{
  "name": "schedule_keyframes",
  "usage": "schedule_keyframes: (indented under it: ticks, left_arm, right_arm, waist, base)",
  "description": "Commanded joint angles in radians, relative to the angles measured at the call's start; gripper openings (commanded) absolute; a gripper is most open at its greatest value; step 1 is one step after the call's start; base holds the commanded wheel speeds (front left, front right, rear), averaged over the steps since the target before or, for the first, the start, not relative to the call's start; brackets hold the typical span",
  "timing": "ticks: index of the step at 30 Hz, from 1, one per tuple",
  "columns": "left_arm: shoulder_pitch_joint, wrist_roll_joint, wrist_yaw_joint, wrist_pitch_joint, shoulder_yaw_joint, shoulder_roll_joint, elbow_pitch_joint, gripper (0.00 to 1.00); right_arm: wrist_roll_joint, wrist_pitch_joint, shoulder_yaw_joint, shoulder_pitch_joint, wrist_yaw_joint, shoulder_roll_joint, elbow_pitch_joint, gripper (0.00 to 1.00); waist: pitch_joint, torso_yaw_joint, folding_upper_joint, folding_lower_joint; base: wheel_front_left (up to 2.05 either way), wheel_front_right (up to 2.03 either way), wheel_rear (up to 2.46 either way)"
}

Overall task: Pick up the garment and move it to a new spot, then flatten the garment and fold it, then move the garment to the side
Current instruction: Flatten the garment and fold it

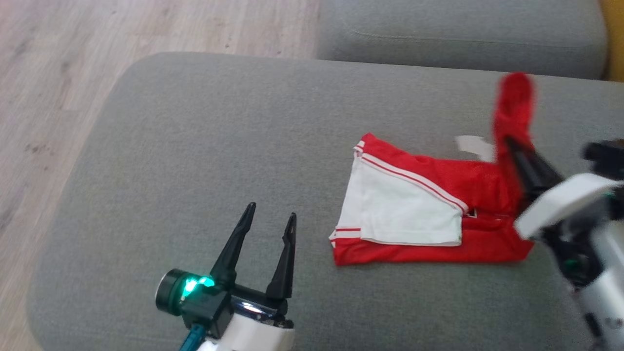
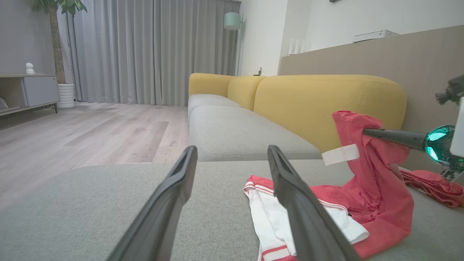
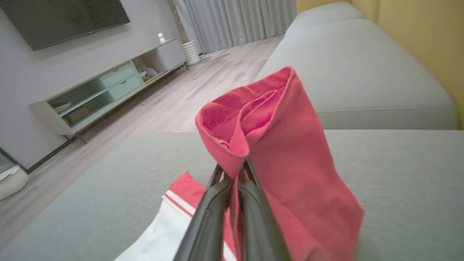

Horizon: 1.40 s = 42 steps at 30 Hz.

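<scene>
Garment (image 1: 419, 214): red shorts with a white panel, on the grey sofa cushion (image 1: 195, 146), toward 3 o'clock of centre in the head view. Most of it lies flat. The red end at 3 o'clock is lifted off the cushion.

Right gripper (image 1: 509, 144): clamped on that lifted red edge. In the right wrist view the cloth is pinched between the fingers and droops over the tips. Judged purpose: an edge grip lets this end be pulled taut or carried across the flat part. I cannot tell which.

Left gripper (image 1: 271, 209): jaws wide apart and empty, over bare cushion at 9 o'clock of the garment, not touching it. Probably waiting to pin or take the near end.

Orientation: the long axis runs 9 to 3 o'clock. The striped hem points to 9, and the raised end stands toward 12. A white tag (image 1: 473, 145) hangs beside the raised part.
</scene>
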Motion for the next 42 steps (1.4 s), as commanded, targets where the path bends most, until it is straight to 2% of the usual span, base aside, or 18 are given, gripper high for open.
schedule_keyframes:
  ticks: [1, 10, 11, 12, 16, 18, 22, 28, 32, 36, 38, 42]
  left_arm:
    - [-0.030, 0.010, -0.009, -0.006, 0.045, -0.016, -0.026, 1.00]
    - [-0.041, 0.033, -0.048, -0.006, 0.076, -0.050, -0.010, 1.00]
    - [-0.041, 0.035, -0.051, -0.006, 0.079, -0.053, -0.009, 1.00]
    - [-0.040, 0.037, -0.054, -0.006, 0.083, -0.055, -0.008, 1.00]
    - [-0.037, 0.038, -0.062, -0.006, 0.096, -0.066, -0.005, 1.00]
    - [-0.036, 0.039, -0.066, -0.006, 0.103, -0.069, -0.005, 1.00]
    - [-0.022, 0.044, -0.070, -0.006, 0.124, -0.073, -0.002, 1.00]
    - [0.020, 0.041, -0.070, -0.006, 0.166, -0.075, 0.010, 1.00]
    - [0.046, 0.030, -0.064, -0.006, 0.189, -0.076, 0.034, 1.00]
    - [0.076, -0.011, -0.057, -0.006, 0.233, -0.077, 0.081, 1.00]
    - [0.097, -0.018, -0.060, -0.006, 0.271, -0.077, 0.113, 1.00]
    - [0.132, 0.011, -0.068, -0.006, 0.318, -0.063, 0.170, 1.00]
  right_arm:
    - [-0.015, 0.019, 0.022, -0.042, 0.007, 0.011, -0.051, 0.00]
    - [-0.075, 0.096, 0.162, -0.043, 0.007, 0.177, -0.064, 0.00]
    - [-0.077, 0.090, 0.172, -0.043, 0.007, 0.197, -0.057, 0.23]
    - [-0.079, 0.078, 0.178, -0.043, 0.007, 0.221, -0.051, 1.00]
    - [-0.081, 0.013, 0.191, -0.051, 0.007, 0.283, -0.041, 1.00]
    - [-0.072, -0.026, 0.176, -0.054, 0.007, 0.287, -0.050, 1.00]
    - [-0.075, -0.090, 0.118, -0.039, 0.007, 0.237, -0.074, 1.00]
    - [-0.122, -0.215, -0.021, 0.048, 0.007, 0.147, -0.079, 1.00]
    - [-0.166, -0.271, -0.079, 0.112, 0.007, 0.126, -0.067, 1.00]
    - [-0.238, -0.306, -0.129, 0.208, 0.007, 0.138, -0.054, 1.00]
    - [-0.307, -0.311, -0.178, 0.276, 0.007, 0.178, -0.071, 1.00]
    - [-0.444, -0.311, -0.214, 0.376, 0.007, 0.238, -0.106, 1.00]
  waist:
    - [0.008, 0.015, 0.0000, 0.0001]
    - [0.034, 0.070, 0.0000, 0.0001]
    - [0.037, 0.071, 0.0000, 0.0001]
    - [0.039, 0.072, 0.0000, 0.0001]
    - [0.041, 0.071, 0.0000, 0.0001]
    - [0.037, 0.066, 0.0000, 0.0001]
    - [0.014, 0.045, 0.0000, 0.0001]
    - [-0.047, 0.000, 0.0000, 0.0001]
    - [-0.072, -0.022, 0.0000, 0.0001]
    - [-0.105, -0.049, 0.0000, 0.0001]
    - [-0.129, -0.070, 0.0000, 0.0001]
    - [-0.163, -0.094, 0.0000, 0.0001]
  base:
    - [0.00, 0.00, 0.00]
    - [0.00, 0.00, 0.00]
    - [0.00, 0.00, 0.00]
    - [0.00, 0.00, 0.00]
    - [0.00, 0.00, 0.00]
    - [0.00, 0.00, 0.00]
    - [0.00, 0.00, 0.00]
    - [0.00, 0.00, 0.00]
    - [0.00, 0.00, 0.00]
    - [0.00, 0.00, 0.00]
    - [0.00, 0.00, 0.00]
    - [0.00, 0.00, 0.00]
